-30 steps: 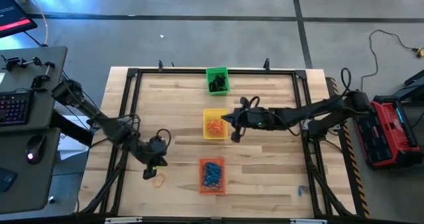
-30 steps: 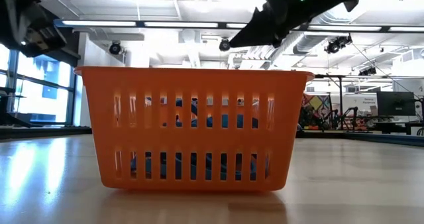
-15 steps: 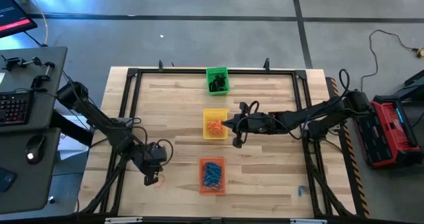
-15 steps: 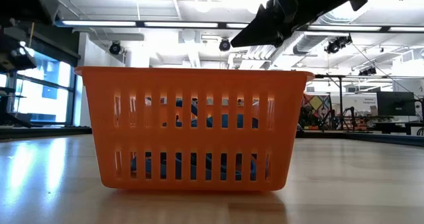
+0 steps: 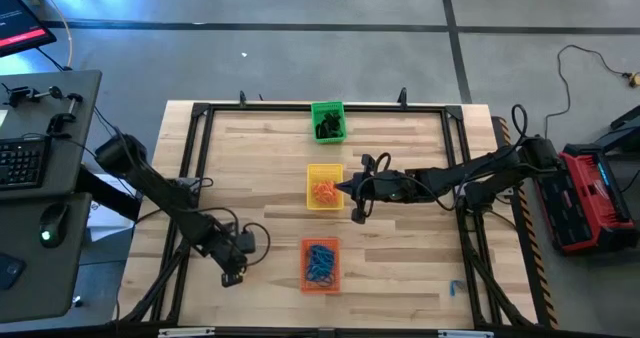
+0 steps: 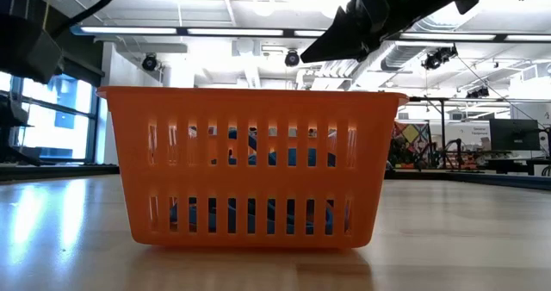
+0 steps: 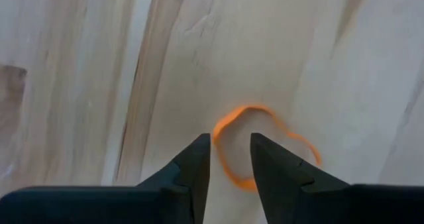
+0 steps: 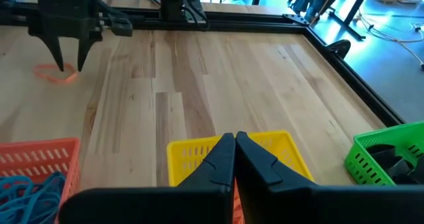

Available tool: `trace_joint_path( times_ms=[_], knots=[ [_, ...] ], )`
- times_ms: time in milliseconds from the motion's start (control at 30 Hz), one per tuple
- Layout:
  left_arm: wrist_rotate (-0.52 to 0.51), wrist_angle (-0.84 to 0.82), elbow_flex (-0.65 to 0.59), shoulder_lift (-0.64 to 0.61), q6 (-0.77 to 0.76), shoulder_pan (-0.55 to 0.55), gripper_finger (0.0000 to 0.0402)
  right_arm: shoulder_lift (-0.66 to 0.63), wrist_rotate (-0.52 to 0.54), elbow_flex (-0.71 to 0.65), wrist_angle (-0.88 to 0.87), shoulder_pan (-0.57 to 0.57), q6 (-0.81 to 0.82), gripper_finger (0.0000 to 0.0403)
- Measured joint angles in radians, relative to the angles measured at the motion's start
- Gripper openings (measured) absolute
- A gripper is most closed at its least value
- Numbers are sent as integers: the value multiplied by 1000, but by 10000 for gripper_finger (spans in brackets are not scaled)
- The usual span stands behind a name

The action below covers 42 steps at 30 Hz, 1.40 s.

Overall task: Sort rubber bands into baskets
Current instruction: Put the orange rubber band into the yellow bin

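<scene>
A loose orange rubber band (image 7: 248, 109) lies flat on the table near its front left; it also shows in the right wrist view (image 8: 50, 73). My left gripper (image 7: 228, 141) points down at it, open. One side of the loop runs between its fingertips. My right gripper (image 8: 233, 142) is shut and empty, hovering over the right edge of the yellow basket (image 5: 311, 178), which holds orange bands. The orange basket (image 5: 305, 268) holds blue bands and the green basket (image 5: 315, 118) holds black ones. My left gripper's fingertips (image 7: 199, 151) stand on either side of one side of the orange band's loop, coming from above. I cannot tell whether they touch the band or the table.
The three baskets stand in a row down the table's middle: green at the far edge, yellow in the centre, orange (image 6: 250, 166) nearest the front. A black frame (image 5: 200, 113) runs around the table. Bare wood lies left and right of the baskets.
My left gripper has moved toward the table's near edge and down onto the loose orange band, which has stayed in place on the table.
</scene>
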Motion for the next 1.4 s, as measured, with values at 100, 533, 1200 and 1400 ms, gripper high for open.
trace_joint_path(
  times_ms=[100, 533, 1200, 1400],
  knots=[
    [-1, 8, 0, 22, 0, 0, 103, 0, 0, 0, -5, 0, -1, 0],
    [-6, -16, 11, 54, 30, 16, 6, 0, 0, 1, -14, 0, -3, 0],
    [-10, -158, 278, -10, 435, 399, 0, 1, 0, 1, -43, 12, 4, 0],
    [-38, -158, 357, -7, 585, 549, 0, 1, 41, 1, -54, 25, -3, 0]
  ],
)
